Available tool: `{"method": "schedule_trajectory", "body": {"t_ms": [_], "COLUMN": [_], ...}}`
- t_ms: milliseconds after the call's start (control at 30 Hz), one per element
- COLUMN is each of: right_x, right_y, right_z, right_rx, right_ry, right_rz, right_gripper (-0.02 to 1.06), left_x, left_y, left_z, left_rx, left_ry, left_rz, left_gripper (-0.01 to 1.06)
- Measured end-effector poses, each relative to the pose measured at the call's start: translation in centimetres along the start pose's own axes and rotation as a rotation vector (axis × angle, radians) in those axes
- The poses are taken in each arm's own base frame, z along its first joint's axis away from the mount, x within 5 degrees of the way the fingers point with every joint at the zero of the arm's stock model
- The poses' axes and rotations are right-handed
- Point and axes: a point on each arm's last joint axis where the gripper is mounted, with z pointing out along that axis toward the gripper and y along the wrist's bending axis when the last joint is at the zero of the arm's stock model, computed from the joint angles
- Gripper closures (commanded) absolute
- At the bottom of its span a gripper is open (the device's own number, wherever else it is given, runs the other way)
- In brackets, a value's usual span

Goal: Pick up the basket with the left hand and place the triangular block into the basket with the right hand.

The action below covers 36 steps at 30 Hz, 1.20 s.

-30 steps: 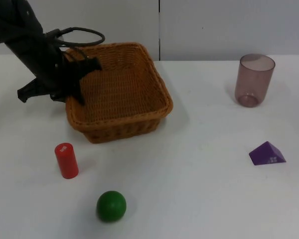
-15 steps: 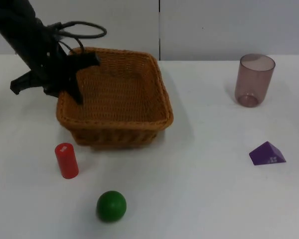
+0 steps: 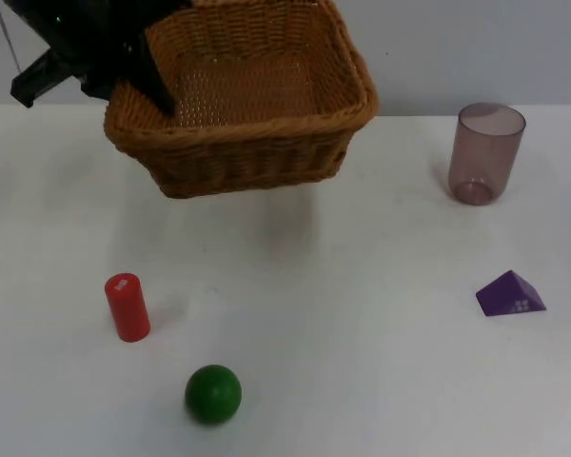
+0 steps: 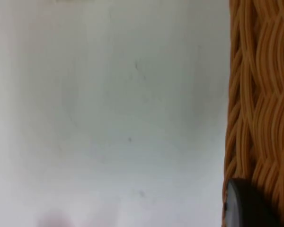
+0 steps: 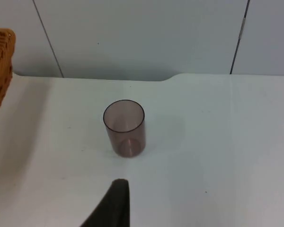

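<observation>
The woven brown basket (image 3: 257, 152) hangs in the air over the table's back left, tilted, with my left gripper (image 3: 138, 84) shut on its left rim. In the left wrist view the basket's wall (image 4: 260, 94) runs beside a black fingertip (image 4: 244, 208), with white table far below. The purple triangular block (image 3: 510, 293) lies on the table at the right, well apart from the basket. My right gripper (image 5: 114, 207) waits back from the table's right part, facing the cup, with the basket's edge (image 5: 0, 71) off to one side.
A translucent brownish cup (image 3: 485, 152) stands upright at the back right, also seen as the cup (image 5: 125, 127) from the right wrist. A red cylinder (image 3: 127, 307) and a green ball (image 3: 212, 393) sit at the front left. The grey partition wall closes the back.
The left gripper has lifted the basket off the table; it rose, shifted a little to the right and tilted. The block, cup, cylinder and ball have not moved.
</observation>
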Motion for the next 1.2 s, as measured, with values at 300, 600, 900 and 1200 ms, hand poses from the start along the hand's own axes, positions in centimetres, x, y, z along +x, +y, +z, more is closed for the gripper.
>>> {"method": "schedule_trajectory", "body": {"t_ms": [300,600,900,1200], "right_x": [0.4,0.9,2.9,7.3], "right_y": [0.1,0.1,0.5,1.1], "right_z": [0.0,0.0,5.3,15.2], "right_rx": [-0.007,-0.006,-0.073,-0.243], "right_ry": [0.043,0.092,0.327,0.560], "right_rz": [0.013,0.009,-0.156,-0.470], "right_gripper": [0.00,0.00,0.00,0.00], "left_x": [4.4,7.3,7.7,9.2], "left_y": [-0.1,-0.5,-1.0,-3.5], "left_z": [-2.3,-5.8,-6.5,-5.3], "left_rx": [-0.018,-0.007,0.002,0.023], "left_ry": [0.009,-0.063,-0.069,-0.024], "left_rz": [0.000,0.019,0.038,0.157], "left_gripper": [1.05,1.05,1.05,1.05]}}
